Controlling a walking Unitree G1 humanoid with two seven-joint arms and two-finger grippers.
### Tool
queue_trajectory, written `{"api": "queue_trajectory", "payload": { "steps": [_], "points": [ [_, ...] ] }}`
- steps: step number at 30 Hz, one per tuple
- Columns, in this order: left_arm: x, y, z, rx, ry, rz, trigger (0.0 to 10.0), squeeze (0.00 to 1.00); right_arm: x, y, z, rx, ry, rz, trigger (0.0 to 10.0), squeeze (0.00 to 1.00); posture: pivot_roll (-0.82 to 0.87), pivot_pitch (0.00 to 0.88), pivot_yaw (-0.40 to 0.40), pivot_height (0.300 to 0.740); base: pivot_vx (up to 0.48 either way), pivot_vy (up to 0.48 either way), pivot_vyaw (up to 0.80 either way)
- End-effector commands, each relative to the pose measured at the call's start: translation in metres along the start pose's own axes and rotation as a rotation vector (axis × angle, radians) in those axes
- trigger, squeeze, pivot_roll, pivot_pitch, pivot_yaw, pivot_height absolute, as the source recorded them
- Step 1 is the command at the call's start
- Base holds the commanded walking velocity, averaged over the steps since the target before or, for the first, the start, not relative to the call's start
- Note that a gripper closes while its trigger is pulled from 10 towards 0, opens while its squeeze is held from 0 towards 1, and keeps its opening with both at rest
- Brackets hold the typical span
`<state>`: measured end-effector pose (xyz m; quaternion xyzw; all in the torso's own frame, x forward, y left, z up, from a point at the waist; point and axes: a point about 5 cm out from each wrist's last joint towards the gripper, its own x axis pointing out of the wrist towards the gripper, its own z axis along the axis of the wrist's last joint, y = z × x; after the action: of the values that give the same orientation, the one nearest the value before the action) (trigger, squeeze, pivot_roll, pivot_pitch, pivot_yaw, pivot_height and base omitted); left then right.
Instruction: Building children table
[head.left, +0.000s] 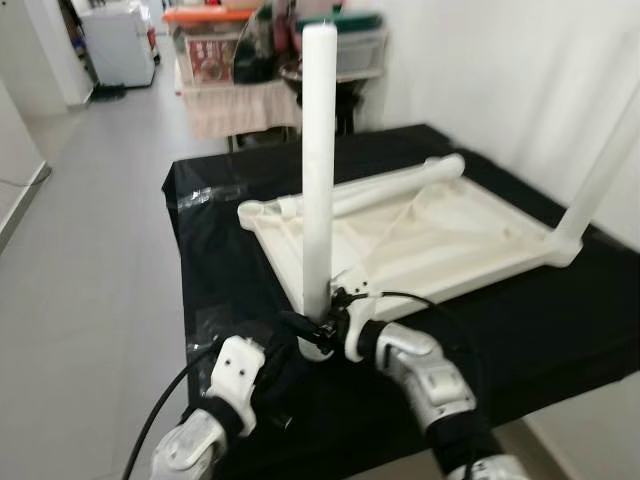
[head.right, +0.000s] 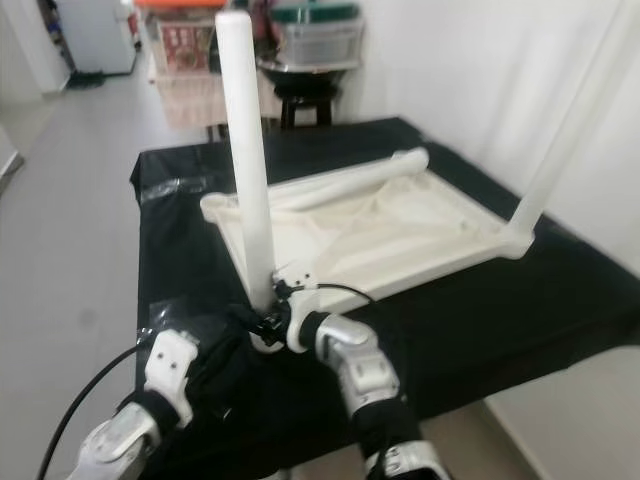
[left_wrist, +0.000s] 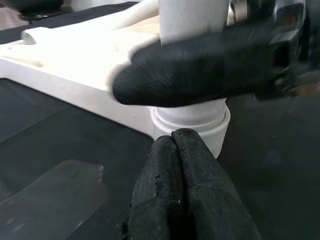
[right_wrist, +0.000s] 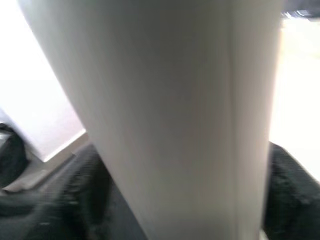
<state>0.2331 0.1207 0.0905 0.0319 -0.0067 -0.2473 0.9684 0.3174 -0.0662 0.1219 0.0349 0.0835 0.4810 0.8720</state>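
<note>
Right gripper (head.left: 335, 322) is open around the upright leg (head.left: 319, 150) low, at the tabletop (head.left: 430, 240) corner; left gripper (left_wrist: 177, 145), fingers pressed together, braces the socket.

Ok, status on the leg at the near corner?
Right pincer open around the upright leg at its base. Left pincer shut, tips at the corner socket. Upturned tabletop on black table. Nothing blocking.

Left gripper (left_wrist: 172, 137) jaws pressed together; right gripper (head.left: 330, 322) jaws open around the leg.
</note>
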Motion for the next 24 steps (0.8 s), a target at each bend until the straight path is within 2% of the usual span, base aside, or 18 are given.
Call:
{"api": "queue_trajectory", "payload": {
  "steps": [1, 2, 3, 4, 5, 6, 7, 11, 17, 18, 21, 22, 23, 24],
  "points": [
    [-0.001, 0.001, -0.003, 0.004, 0.018, 0.0, 10.0, 0.0, -0.001, -0.004, 0.017, -0.041, -0.028, 0.076, 10.0, 1.0, -0.03, 0.0, -0.025, 0.74, 0.0, 0.0, 0.0],
    [-0.001, 0.001, -0.003, 0.004, 0.018, 0.0, 10.0, 0.0, -0.001, -0.004, 0.017, -0.041, -0.028, 0.076, 10.0, 1.0, -0.03, 0.0, -0.025, 0.74, 0.0, 0.0, 0.0],
    [-0.001, 0.001, -0.003, 0.004, 0.017, 0.0, 10.0, 0.0, -0.003, -0.01, 0.027, -0.072, -0.027, 0.14, 10.0, 0.83, -0.03, 0.0, -0.025, 0.74, 0.0, 0.0, 0.0],
    [-0.001, 0.001, -0.003, 0.004, 0.016, 0.0, 10.0, 0.0, -0.004, -0.018, 0.035, -0.106, -0.018, 0.199, 10.0, 0.07, -0.02, 0.0, -0.026, 0.74, 0.0, 0.0, 0.0],
    [-0.001, 0.001, -0.003, 0.004, 0.016, 0.0, 10.0, 0.0, -0.004, -0.018, 0.035, -0.106, -0.018, 0.199, 10.0, 0.07, -0.02, 0.0, -0.026, 0.74, 0.0, 0.0, 0.0],
    [-0.001, 0.001, -0.003, 0.005, 0.016, 0.001, 10.0, 0.0, -0.004, -0.023, 0.041, -0.128, -0.004, 0.241, 10.0, 0.0, -0.02, 0.0, -0.026, 0.74, 0.0, 0.0, 0.0],
    [-0.001, 0.001, -0.003, 0.005, 0.016, 0.001, 10.0, 0.0, -0.004, -0.023, 0.041, -0.128, -0.004, 0.241, 10.0, 0.0, -0.02, 0.0, -0.026, 0.74, 0.0, 0.0, 0.0],
    [-0.001, -0.001, -0.004, 0.004, 0.017, 0.001, 10.0, 0.0, -0.004, -0.032, 0.056, -0.138, 0.037, 0.383, 10.0, 0.0, -0.01, 0.0, -0.028, 0.74, 0.0, 0.0, 0.0],
    [-0.001, -0.002, -0.004, 0.004, 0.019, -0.002, 10.0, 0.0, -0.003, -0.036, 0.062, -0.109, 0.057, 0.425, 10.0, 0.0, 0.0, 0.0, -0.033, 0.74, 0.0, 0.0, 0.0],
    [-0.001, -0.003, -0.004, 0.005, 0.019, -0.002, 10.0, 0.0, -0.003, -0.036, 0.063, -0.092, 0.062, 0.443, 6.8, 0.0, 0.0, 0.0, -0.034, 0.74, 0.0, 0.0, 0.0],
    [-0.001, -0.003, -0.004, 0.005, 0.019, -0.002, 10.0, 0.0, -0.004, -0.037, 0.064, -0.082, 0.066, 0.462, 6.8, 0.0, 0.0, 0.0, -0.034, 0.74, 0.0, 0.0, 0.0],
    [-0.001, -0.003, -0.004, 0.006, 0.019, -0.002, 10.0, 0.0, -0.004, -0.037, 0.064, -0.075, 0.066, 0.477, 0.8, 0.0, 0.0, 0.0, -0.034, 0.74, 0.0, 0.0, 0.0],
    [-0.001, -0.003, -0.004, 0.006, 0.019, -0.001, 10.0, 0.0, -0.006, -0.038, 0.063, -0.072, 0.065, 0.483, 0.0, 0.0, 0.0, 0.0, -0.034, 0.74, 0.0, 0.0, 0.0],
    [-0.001, -0.002, -0.004, 0.006, 0.019, -0.001, 10.0, 0.0, -0.007, -0.04, 0.062, -0.071, 0.064, 0.489, 0.0, 0.0, 0.0, 0.0, -0.034, 0.74, 0.0, 0.0, 0.0]
  ]
}}
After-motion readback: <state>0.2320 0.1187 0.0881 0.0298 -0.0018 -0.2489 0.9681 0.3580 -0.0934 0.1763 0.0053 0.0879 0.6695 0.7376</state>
